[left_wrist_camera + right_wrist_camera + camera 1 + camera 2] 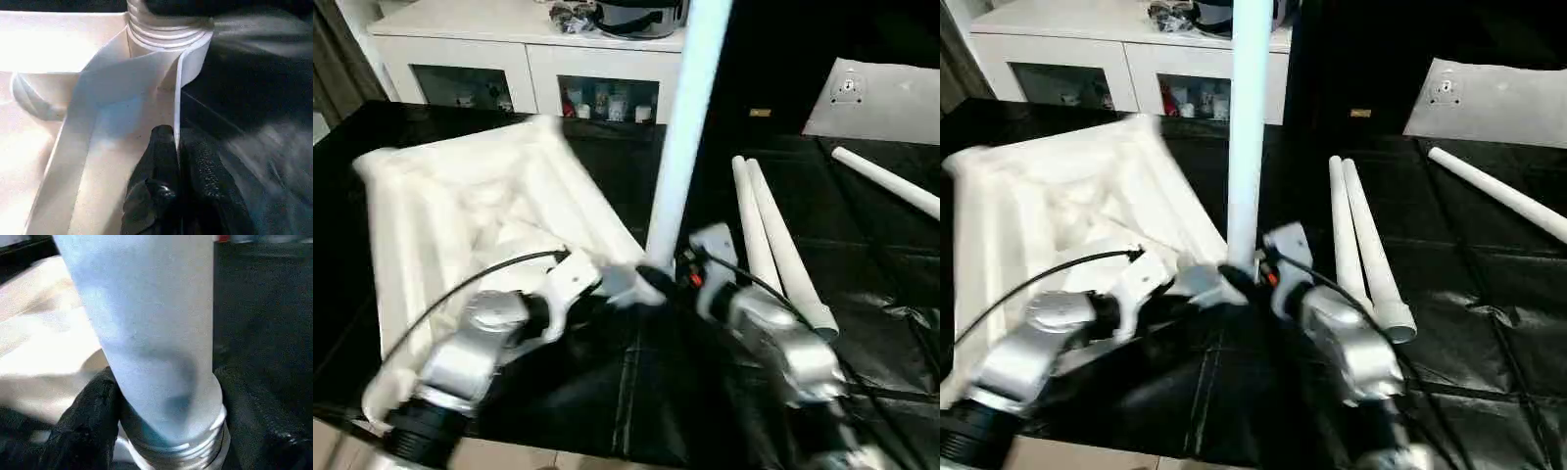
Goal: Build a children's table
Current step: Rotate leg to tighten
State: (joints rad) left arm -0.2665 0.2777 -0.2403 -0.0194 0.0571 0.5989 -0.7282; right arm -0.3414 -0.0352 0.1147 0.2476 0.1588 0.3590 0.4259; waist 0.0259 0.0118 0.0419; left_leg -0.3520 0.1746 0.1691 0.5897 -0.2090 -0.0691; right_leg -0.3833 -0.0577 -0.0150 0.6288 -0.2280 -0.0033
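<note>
The white tabletop lies upside down on the black table, ribbed underside up. A white tube leg stands upright in its near right corner socket. My right gripper is shut on this leg just above the threaded base. My left gripper is shut on the tabletop's thin raised rim beside that socket. Two more legs lie side by side to the right, and another leg lies at the far right.
A white cabinet with glass doors stands behind the table. A small white panel lies at the back right. The black cover reaches the near table edge.
</note>
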